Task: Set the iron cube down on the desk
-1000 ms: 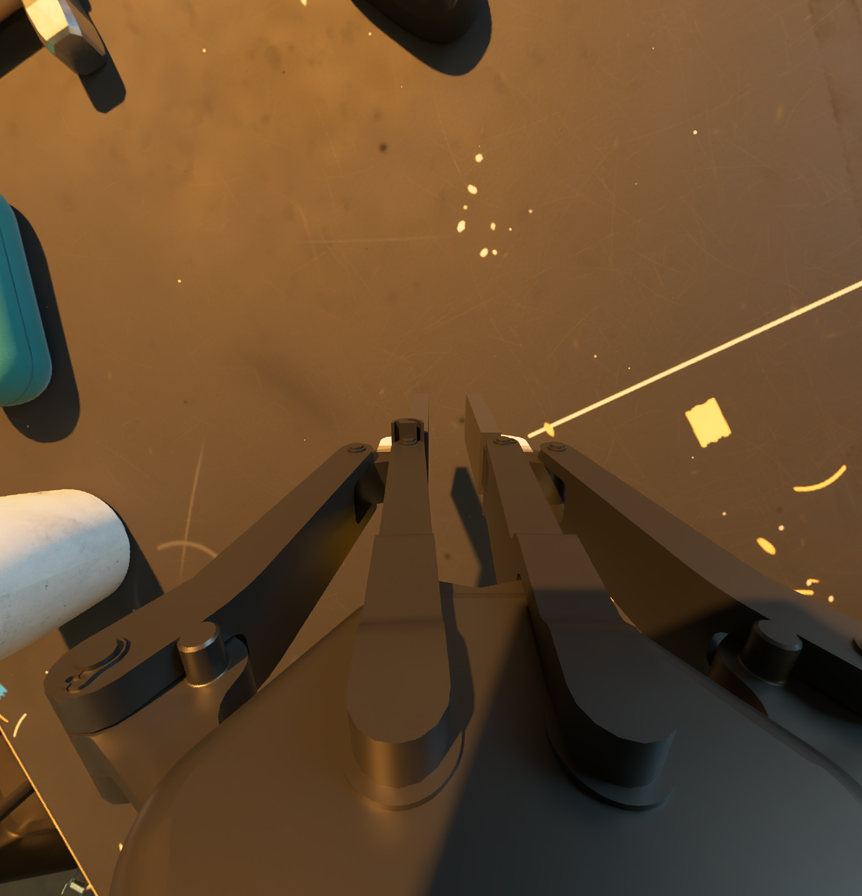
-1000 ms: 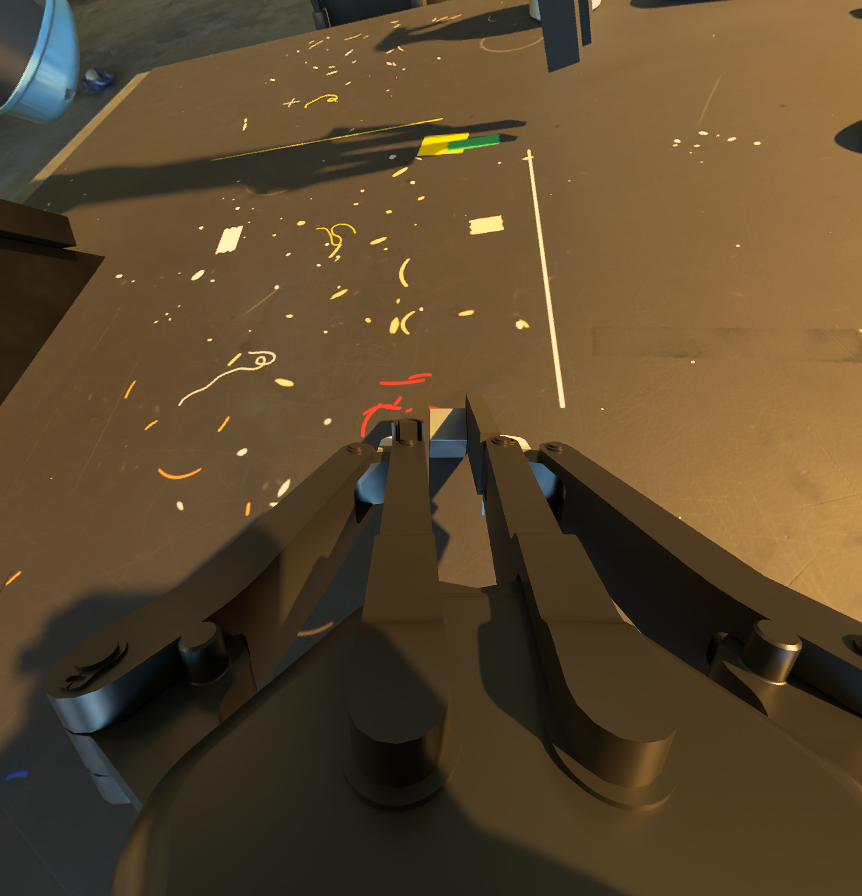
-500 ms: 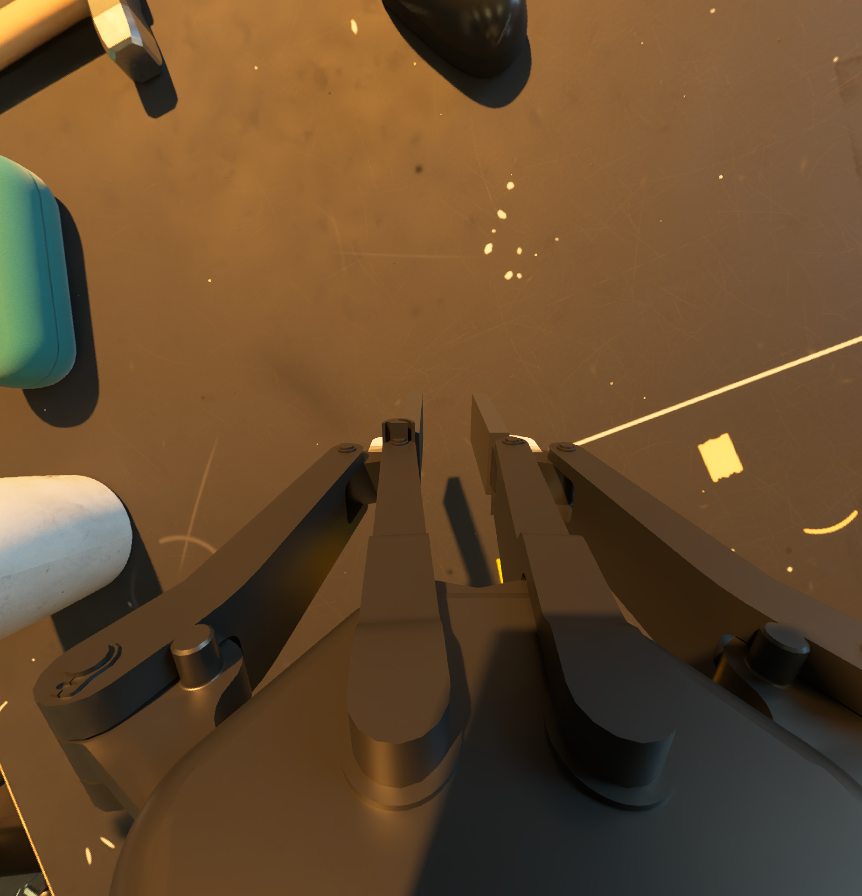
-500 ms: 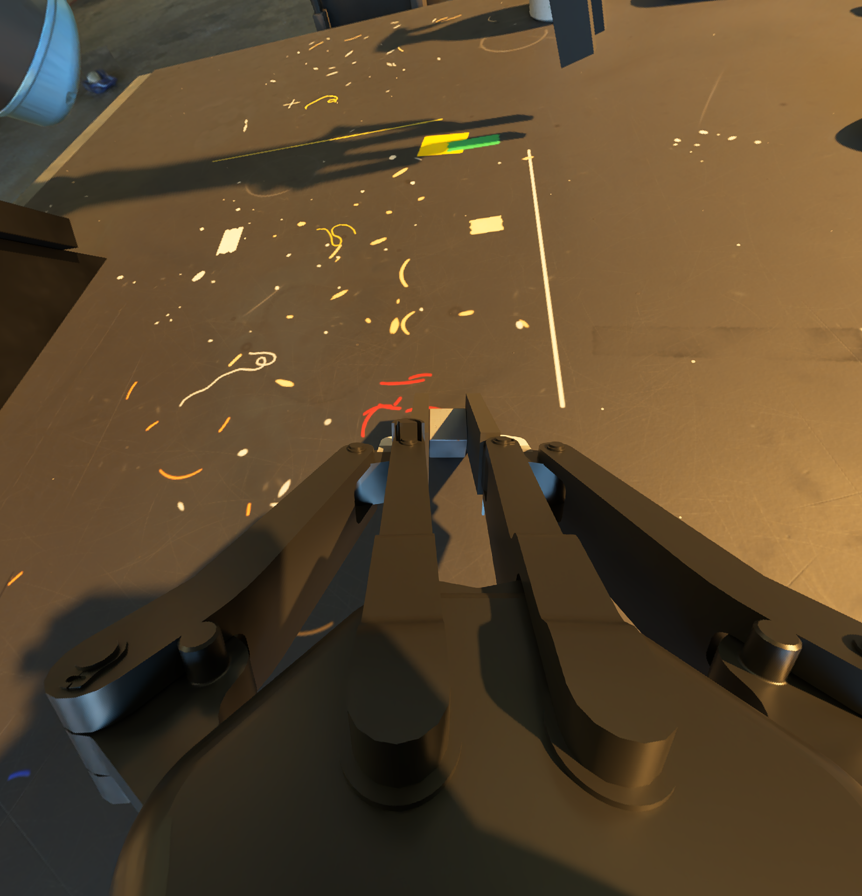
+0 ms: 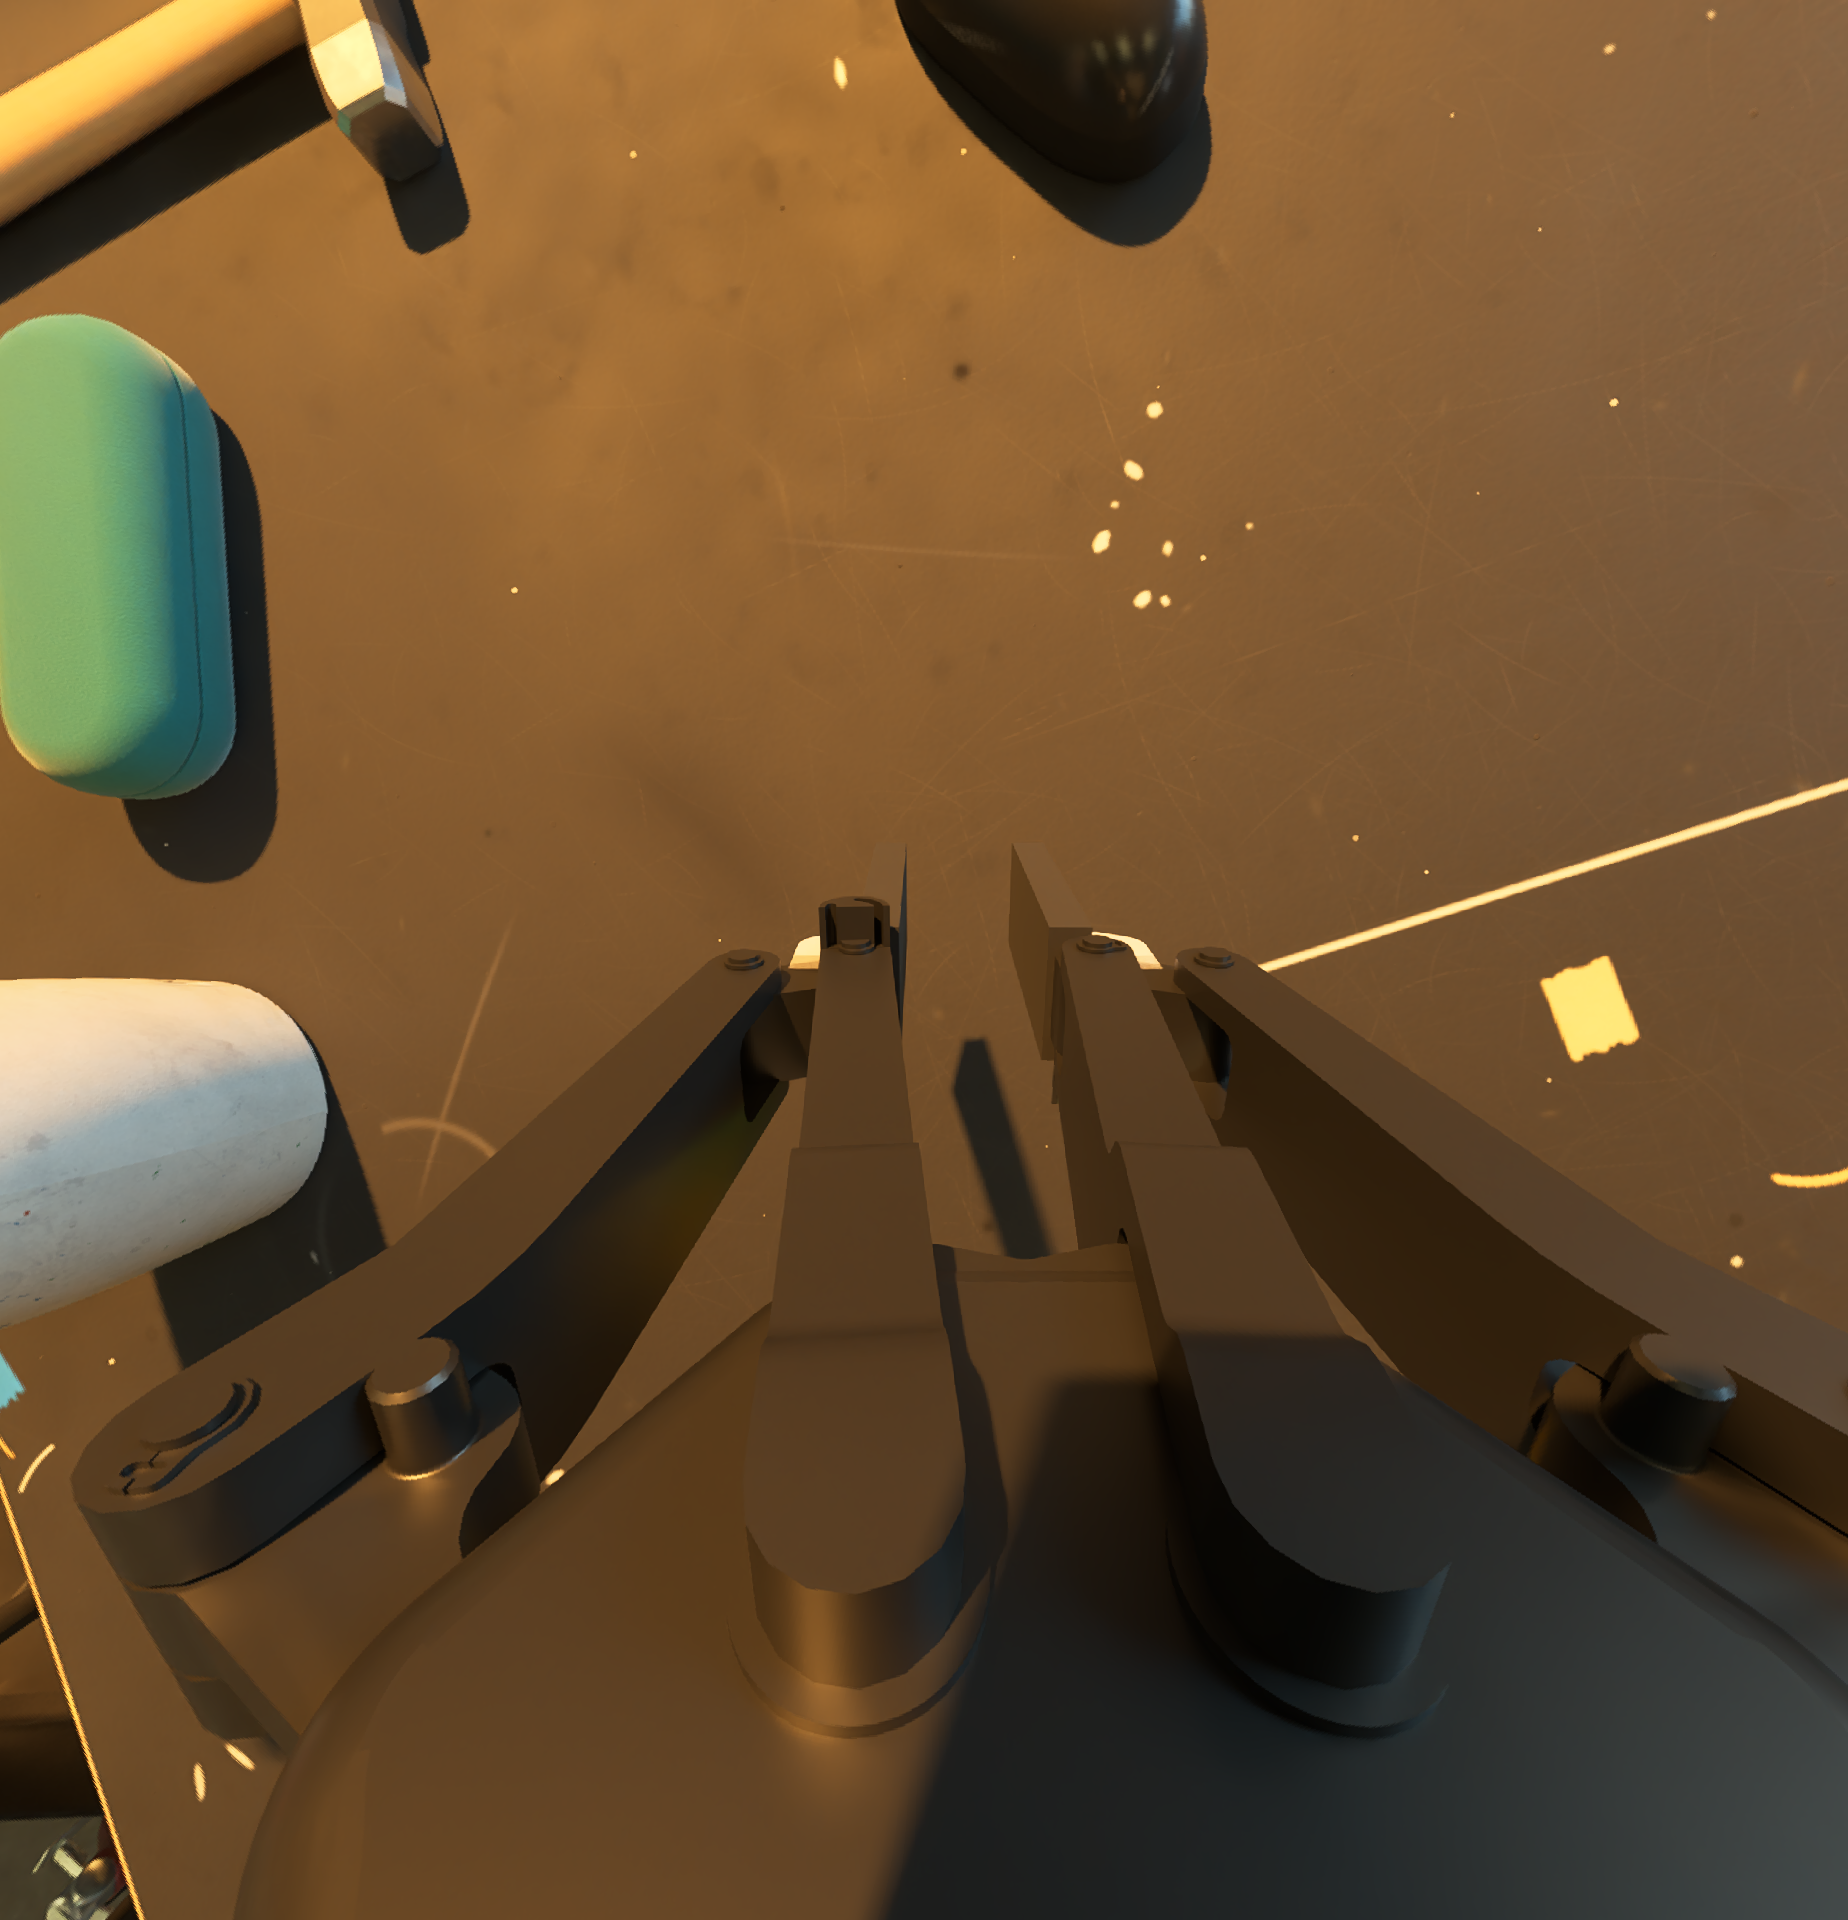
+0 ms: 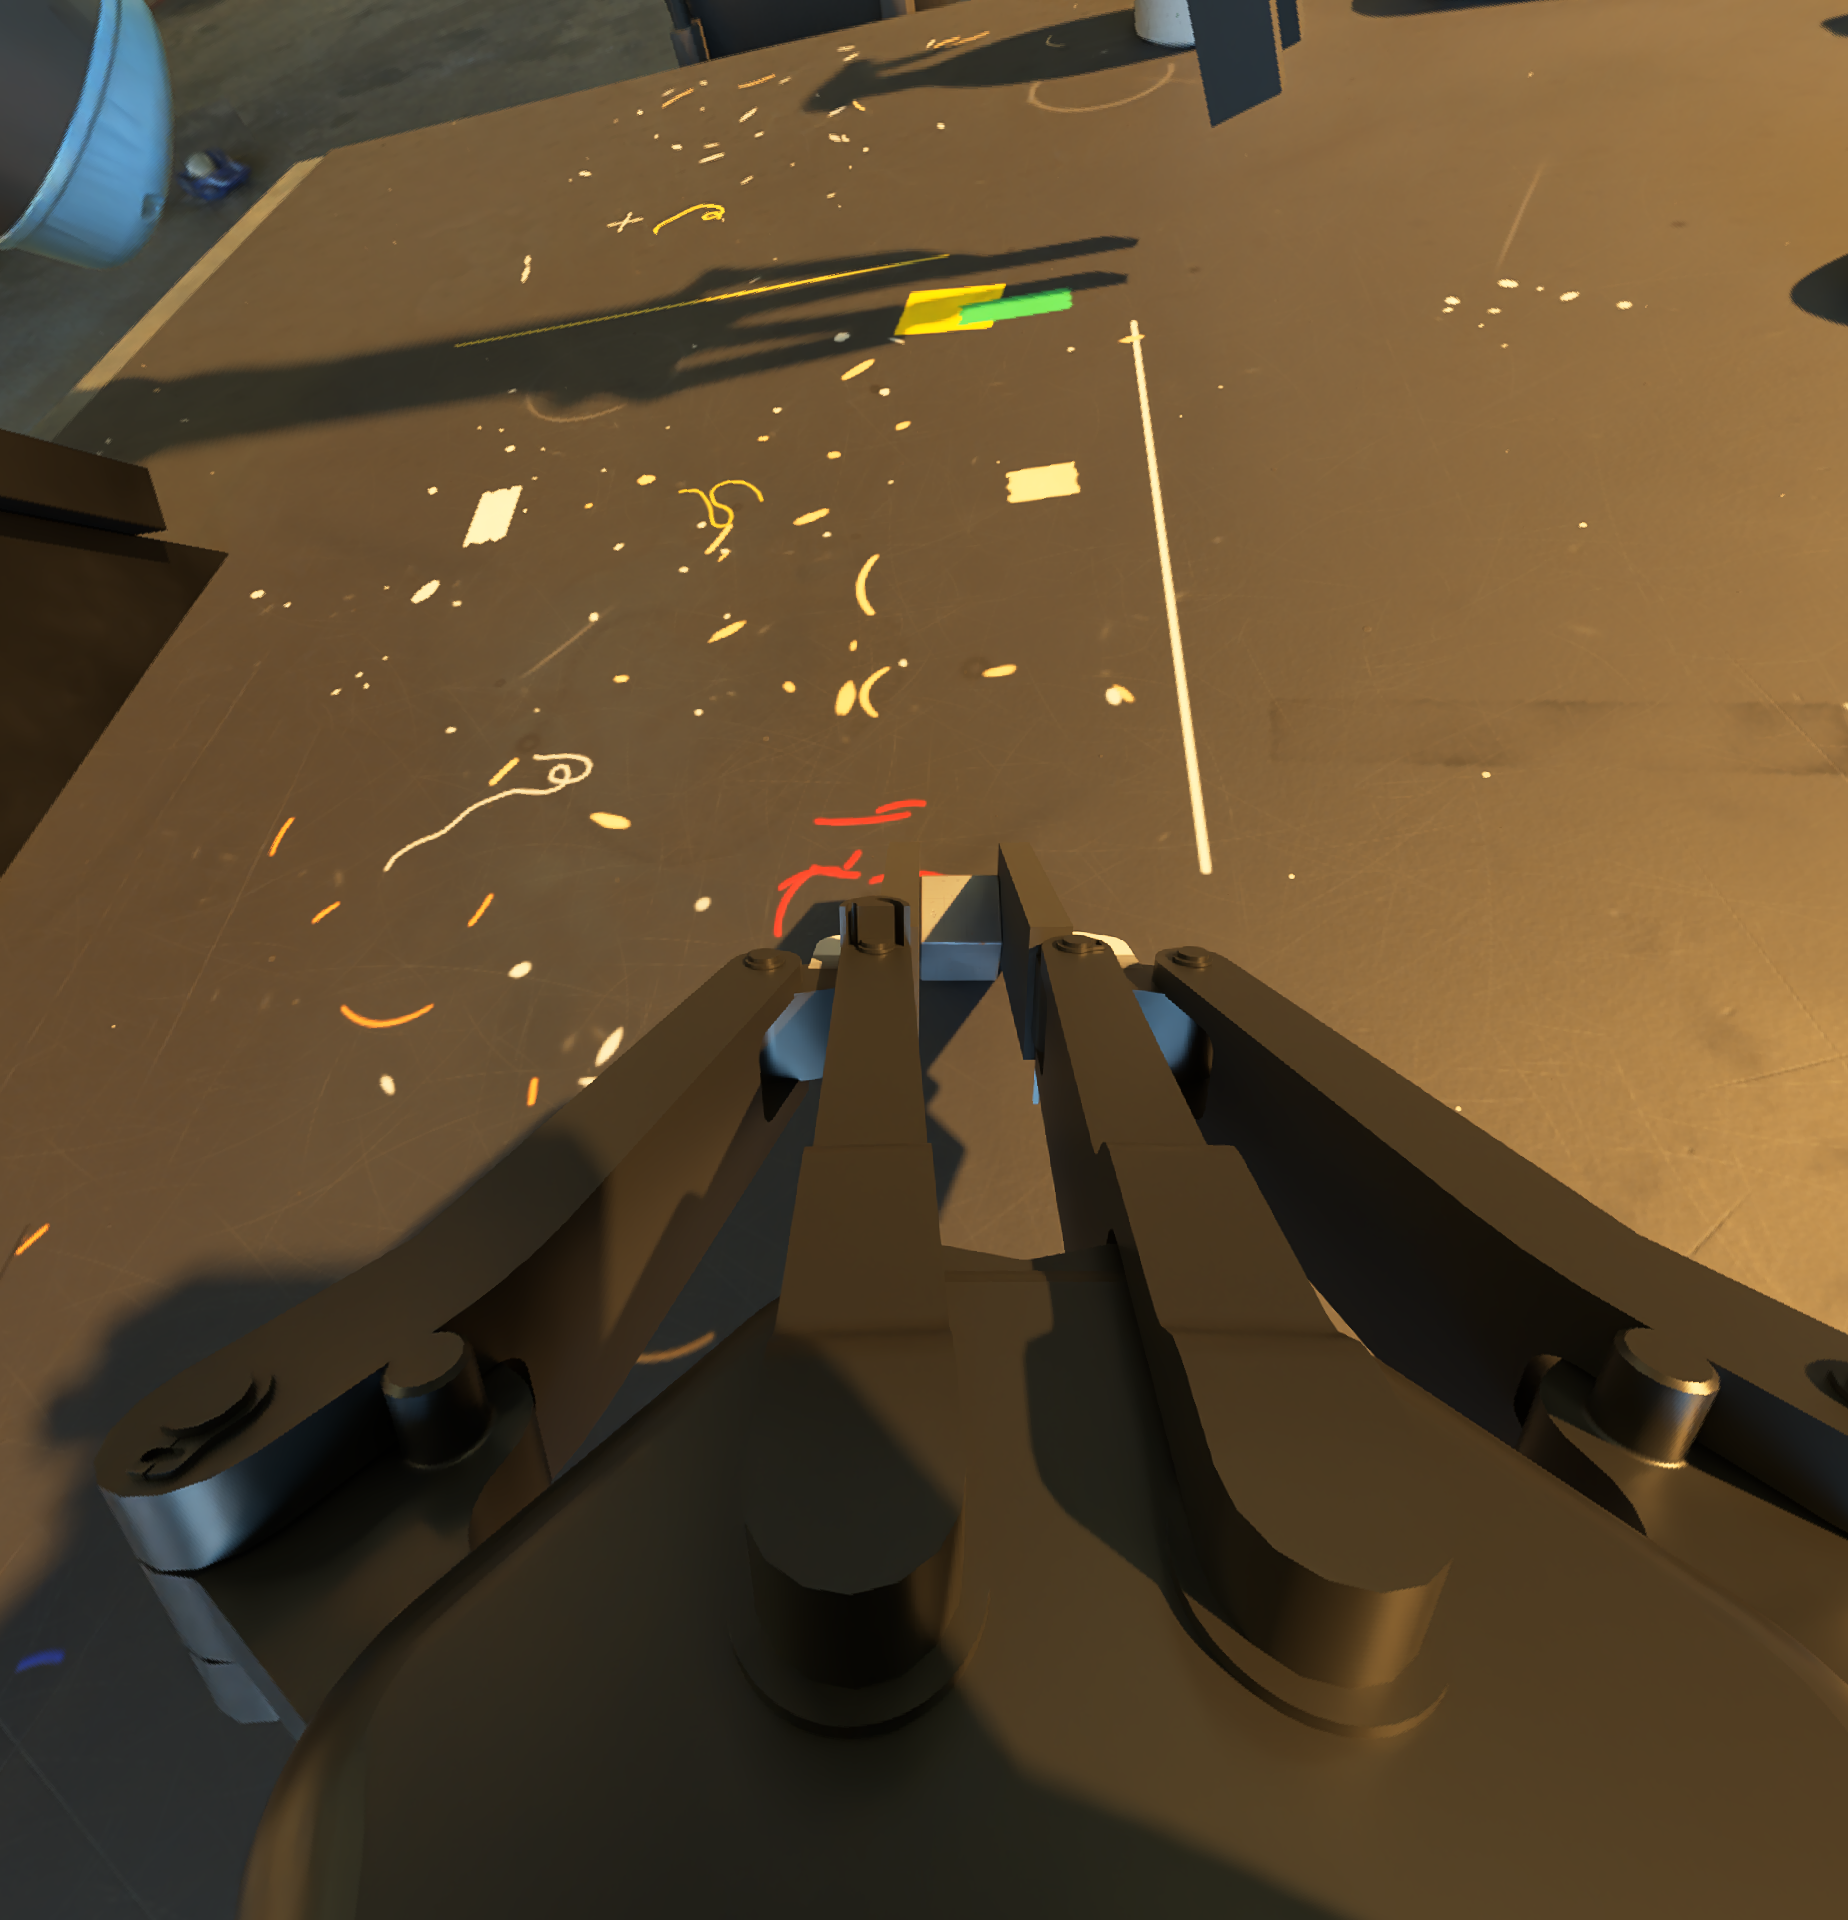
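Note:
In the right wrist view, my right gripper [image 6: 959, 883] is shut on the iron cube [image 6: 959, 914], a small grey metal block held between the fingertips. It is low over the brown, paint-flecked desk [image 6: 1419, 935], beside red scribbles. A shadow lies right beneath it, and I cannot tell whether it touches the desk. In the left wrist view, my left gripper [image 5: 956, 914] is empty, with a narrow gap between its fingers, over bare desk [image 5: 691, 520]. The cube does not show in that view.
The left wrist view has a wooden-handled hammer [image 5: 369, 94], a black rounded object [image 5: 1065, 73], a teal case [image 5: 104, 551] and a white cylinder [image 5: 120, 1143]. The right wrist view has a dark box [image 6: 47, 644] at the left, a blue-rimmed pail [image 6: 78, 135] and a dark upright bar [image 6: 1237, 52].
The left gripper has moved toward the far-left objects, which now show more fully, and its finger gap has widened slightly. The right gripper and the cube have barely moved.

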`<state>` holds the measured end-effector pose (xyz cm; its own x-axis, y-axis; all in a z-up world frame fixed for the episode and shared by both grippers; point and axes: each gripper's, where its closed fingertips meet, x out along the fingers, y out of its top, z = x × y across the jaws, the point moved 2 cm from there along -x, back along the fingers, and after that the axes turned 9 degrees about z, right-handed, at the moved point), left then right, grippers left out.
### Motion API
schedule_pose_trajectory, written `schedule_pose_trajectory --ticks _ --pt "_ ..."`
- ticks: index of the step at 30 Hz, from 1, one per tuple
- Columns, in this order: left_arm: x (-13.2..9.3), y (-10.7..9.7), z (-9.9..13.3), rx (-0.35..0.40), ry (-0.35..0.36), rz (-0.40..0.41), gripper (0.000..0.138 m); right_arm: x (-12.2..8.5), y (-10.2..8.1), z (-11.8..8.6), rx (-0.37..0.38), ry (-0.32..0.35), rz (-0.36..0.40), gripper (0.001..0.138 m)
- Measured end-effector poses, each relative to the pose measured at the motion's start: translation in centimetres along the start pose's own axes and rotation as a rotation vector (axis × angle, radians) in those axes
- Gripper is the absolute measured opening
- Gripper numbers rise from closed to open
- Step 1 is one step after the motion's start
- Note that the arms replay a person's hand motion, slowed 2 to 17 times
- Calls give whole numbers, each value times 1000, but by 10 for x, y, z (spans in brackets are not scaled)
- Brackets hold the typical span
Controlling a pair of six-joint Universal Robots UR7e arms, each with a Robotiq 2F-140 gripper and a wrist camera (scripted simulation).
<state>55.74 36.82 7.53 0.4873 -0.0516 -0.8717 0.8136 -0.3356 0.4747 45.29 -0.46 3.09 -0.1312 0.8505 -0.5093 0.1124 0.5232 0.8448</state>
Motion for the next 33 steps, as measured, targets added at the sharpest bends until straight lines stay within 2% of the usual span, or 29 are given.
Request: schedule_pose_trajectory --ticks 33 --pt "-4 -2 -11 -6 45 5 27 0 0 0 9 0 1 20"
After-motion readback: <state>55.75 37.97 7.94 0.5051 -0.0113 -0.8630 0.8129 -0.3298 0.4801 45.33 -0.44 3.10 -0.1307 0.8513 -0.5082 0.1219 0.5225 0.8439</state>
